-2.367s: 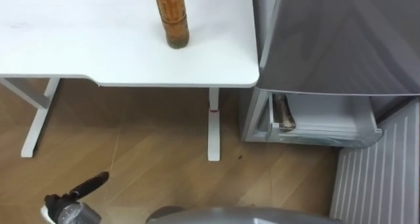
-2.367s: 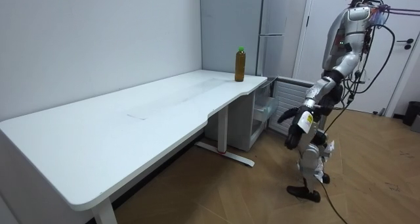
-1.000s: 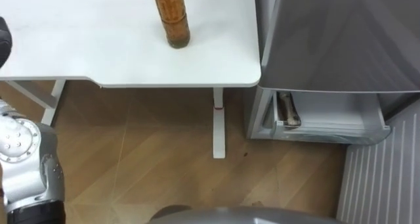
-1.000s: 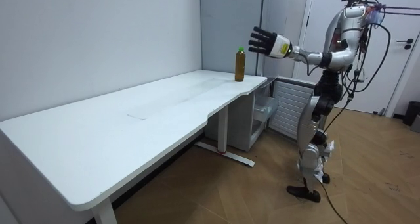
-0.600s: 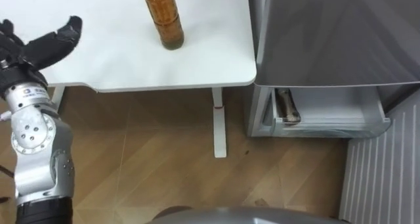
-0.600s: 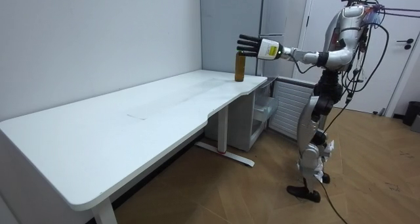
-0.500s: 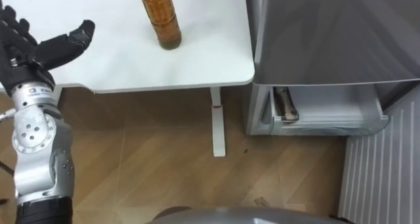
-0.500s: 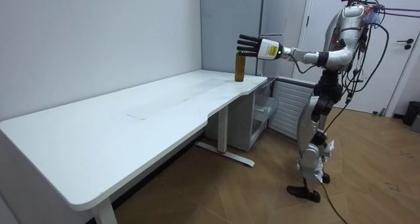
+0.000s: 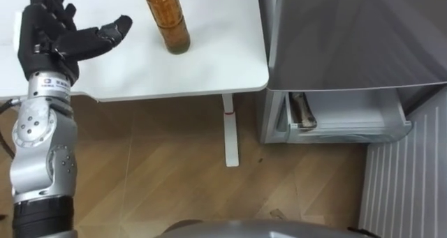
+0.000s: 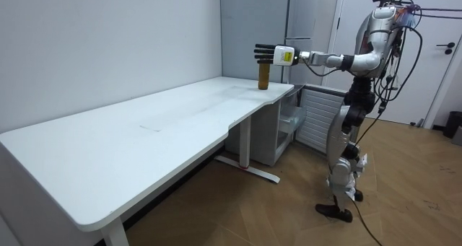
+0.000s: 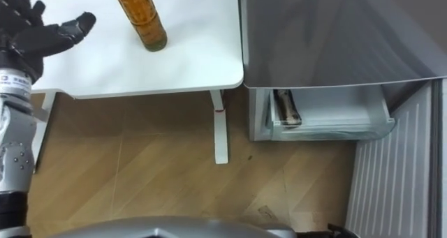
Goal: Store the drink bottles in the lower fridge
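Your left hand is held out over the counter, fingers spread and straight, holding nothing. Its thumb points toward the bottle, which stands upright on the counter to the hand's right, near it but not touching. The bottle is close to the counter's edge that meets the fridge. Below that, the lower drawer is pulled open, and a second bottle lies at its left end. In the room view you stand at the counter's end by the fridge, left arm stretched level toward the bottle.
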